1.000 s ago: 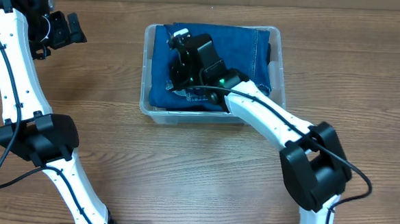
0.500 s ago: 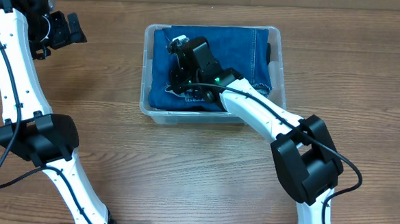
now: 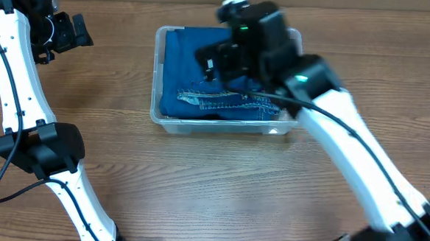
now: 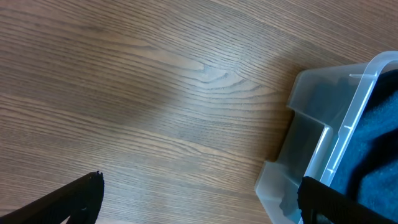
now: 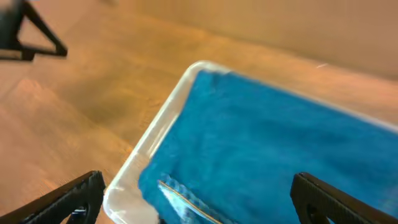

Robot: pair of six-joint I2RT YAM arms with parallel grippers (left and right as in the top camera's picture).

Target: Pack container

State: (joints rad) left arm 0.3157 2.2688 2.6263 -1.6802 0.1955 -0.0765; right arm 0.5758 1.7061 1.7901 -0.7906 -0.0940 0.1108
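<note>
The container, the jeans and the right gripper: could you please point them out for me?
container (image 3: 158,73), overhead view, left rim.
jeans (image 3: 192,68), overhead view, plain denim above the stitched seam.
right gripper (image 5: 198,180), right wrist view, midway between its open fingertips.

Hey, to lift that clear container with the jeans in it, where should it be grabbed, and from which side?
Probably the thick rim of the container on its short wall nearest the left gripper, coming down from above. That lip shows bare there, while the folded jeans fill the inside and leave little else to pinch.
</note>
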